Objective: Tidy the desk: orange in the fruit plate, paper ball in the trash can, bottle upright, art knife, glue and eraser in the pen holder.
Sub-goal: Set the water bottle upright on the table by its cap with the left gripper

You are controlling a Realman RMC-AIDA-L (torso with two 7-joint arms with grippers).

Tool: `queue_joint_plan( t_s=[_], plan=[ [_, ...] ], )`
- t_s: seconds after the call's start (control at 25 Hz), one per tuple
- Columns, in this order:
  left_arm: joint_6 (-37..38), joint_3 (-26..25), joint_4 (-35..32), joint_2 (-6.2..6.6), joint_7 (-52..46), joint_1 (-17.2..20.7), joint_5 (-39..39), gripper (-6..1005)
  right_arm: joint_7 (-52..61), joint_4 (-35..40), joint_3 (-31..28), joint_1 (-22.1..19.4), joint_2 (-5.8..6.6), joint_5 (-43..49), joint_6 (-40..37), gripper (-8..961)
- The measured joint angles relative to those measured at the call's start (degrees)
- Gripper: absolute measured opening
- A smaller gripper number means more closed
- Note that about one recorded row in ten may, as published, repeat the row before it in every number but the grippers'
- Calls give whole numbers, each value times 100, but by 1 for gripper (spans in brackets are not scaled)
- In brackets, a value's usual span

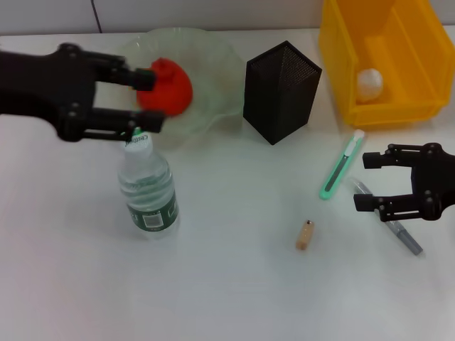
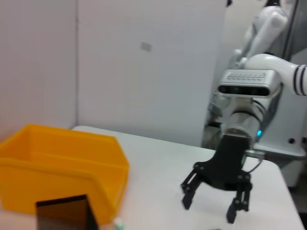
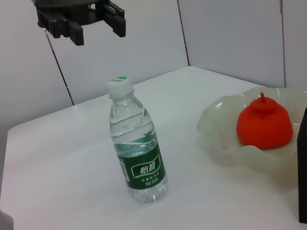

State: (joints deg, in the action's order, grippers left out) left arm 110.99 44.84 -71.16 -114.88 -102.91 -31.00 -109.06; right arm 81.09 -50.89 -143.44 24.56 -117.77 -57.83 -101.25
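Risk I judge first: my left pincer (image 1: 146,101), released and empty, hangs above the clear plastic bottle with dark green label (image 1: 148,190), which stands upright on the white bench (image 1: 234,284); a careless move could knock it over. Right pincer (image 1: 368,182), also spread, hovers beside the green art knife (image 1: 341,165). Lumpy red-orange fruit (image 1: 167,87) sits in the pale-green ruffled glass plate (image 1: 213,64).

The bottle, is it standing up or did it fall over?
Standing up. The bottle rests on its base on the table, cap on top; the left gripper hovers open above it.
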Motion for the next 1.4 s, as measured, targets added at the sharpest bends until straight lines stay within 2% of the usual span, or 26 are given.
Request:
queue_joint_plan(
  t_s=[0.04,0.16,0.44,0.72,1.0,1.4],
  plan=[
    [-65,-78,155,21,238,149,-25,503,17,0,0,5,0,0,1,826],
    [-192,-109,387,48,536,284,-40,681,31,0,0,14,0,0,1,826],
    [-357,-125,749,72,983,362,-164,822,55,4,1,17,0,0,1,826],
    [-605,-100,978,3,1252,358,-515,817,116,9,1,22,-9,0,1,826],
    [-626,-105,1256,31,1495,352,-559,816,136,9,1,22,-10,0,0,826],
    [-783,-77,1499,1,1864,364,-649,815,272,5,1,52,-3,15,-16,826]
  ],
)
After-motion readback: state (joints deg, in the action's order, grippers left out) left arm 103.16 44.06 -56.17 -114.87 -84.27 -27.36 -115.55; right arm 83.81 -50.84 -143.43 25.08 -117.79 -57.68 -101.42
